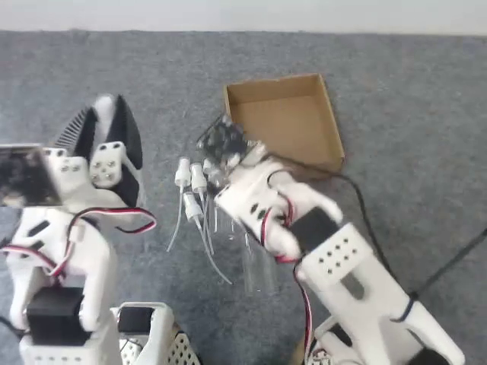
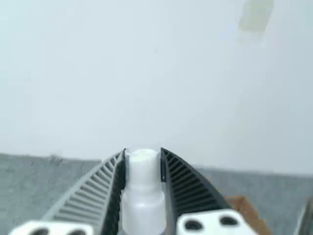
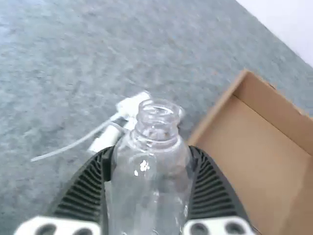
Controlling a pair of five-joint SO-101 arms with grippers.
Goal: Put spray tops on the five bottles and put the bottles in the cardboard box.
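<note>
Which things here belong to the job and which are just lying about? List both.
Job:
spray top, held in the left hand
clear bottle, held in the right hand
loose spray tops on the carpet
lying bottles
cardboard box

Lying about:
black cable, trailing over the carpet

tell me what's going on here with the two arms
The left gripper is clamped on a white spray top, held up off the table. The right gripper grips a clear bottle with its neck open, beside the cardboard box. No bottle can be seen in the box. More loose spray tops and a few uncapped bottles lie on the grey carpet between the arms.
</note>
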